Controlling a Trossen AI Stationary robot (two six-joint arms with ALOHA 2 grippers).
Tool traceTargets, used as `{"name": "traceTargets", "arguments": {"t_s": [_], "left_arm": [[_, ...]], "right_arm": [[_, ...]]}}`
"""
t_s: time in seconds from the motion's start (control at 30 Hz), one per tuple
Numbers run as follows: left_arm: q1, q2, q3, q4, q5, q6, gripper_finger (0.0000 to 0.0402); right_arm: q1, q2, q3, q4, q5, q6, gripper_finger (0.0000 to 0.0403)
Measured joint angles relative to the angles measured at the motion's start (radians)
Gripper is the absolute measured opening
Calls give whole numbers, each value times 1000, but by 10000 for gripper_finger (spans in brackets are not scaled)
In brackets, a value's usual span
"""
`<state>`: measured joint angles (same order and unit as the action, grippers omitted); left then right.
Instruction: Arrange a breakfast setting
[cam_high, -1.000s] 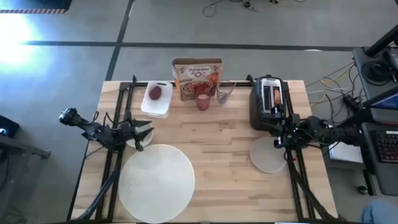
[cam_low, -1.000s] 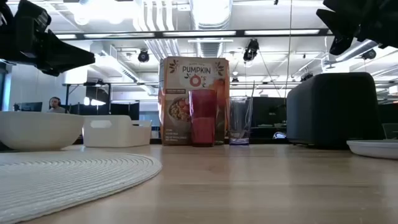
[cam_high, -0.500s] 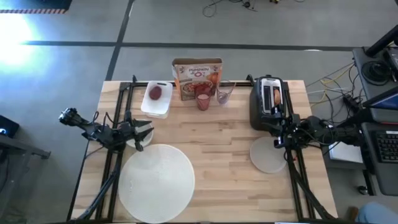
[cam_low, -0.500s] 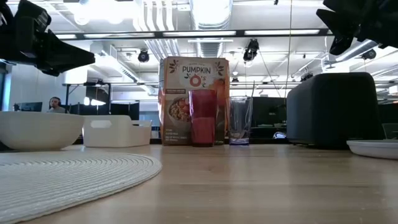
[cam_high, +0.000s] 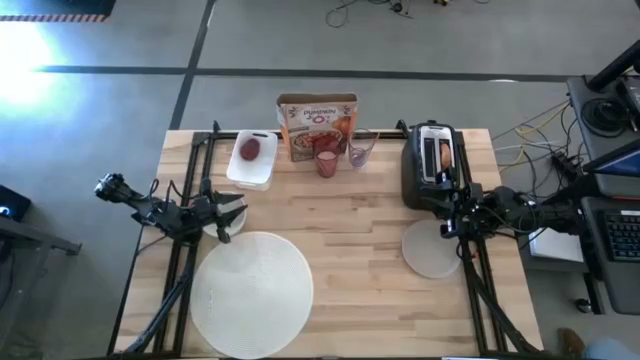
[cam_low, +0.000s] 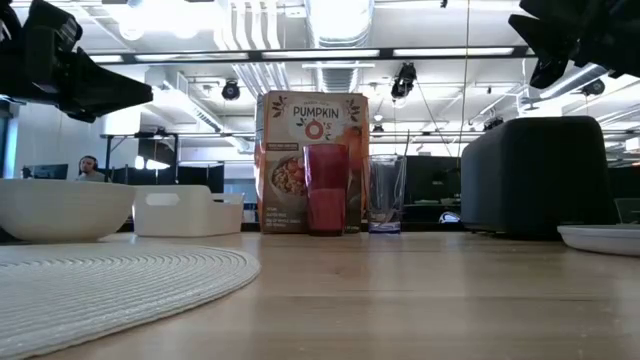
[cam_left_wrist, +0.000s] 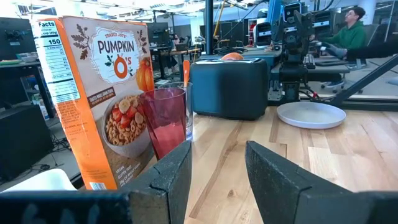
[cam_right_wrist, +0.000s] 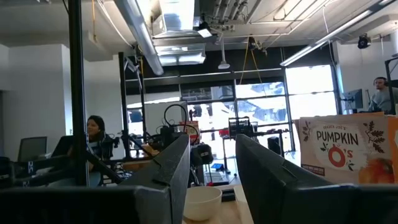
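Observation:
The breakfast things are spread over the wooden table. A big round white placemat (cam_high: 250, 290) with a ribbed surface lies at the near left. A small white bowl (cam_low: 62, 208) stands beyond it, under my left gripper (cam_high: 236, 211). A small pale plate (cam_high: 430, 251) lies at the right, below my right gripper (cam_high: 446, 226). A pink cup (cam_high: 326, 163) stands at the far middle. A dark-red fruit (cam_high: 250, 150) lies in a white tray (cam_high: 262, 172). A browned bread ring (cam_high: 443, 155) sticks out of the toaster. Both grippers hang open above the table, with nothing between the fingers in either wrist view (cam_left_wrist: 217, 180) (cam_right_wrist: 211, 180).
A cereal box (cam_high: 318, 125) stands at the far edge behind the cup, with a clear glass (cam_high: 360, 155) beside it. A black toaster (cam_high: 431, 168) stands at the far right. Bare wood lies between the placemat and the plate. People sit at desks in the room beyond.

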<state>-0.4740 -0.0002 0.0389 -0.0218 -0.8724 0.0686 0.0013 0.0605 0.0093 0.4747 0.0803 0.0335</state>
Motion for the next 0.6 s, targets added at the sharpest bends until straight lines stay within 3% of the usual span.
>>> {"name": "traceTargets", "arguments": {"t_s": [0.6], "left_arm": [[0, 0, 0, 0, 0, 0, 134]], "right_arm": [[0, 0, 0, 0, 0, 0, 118]]}}
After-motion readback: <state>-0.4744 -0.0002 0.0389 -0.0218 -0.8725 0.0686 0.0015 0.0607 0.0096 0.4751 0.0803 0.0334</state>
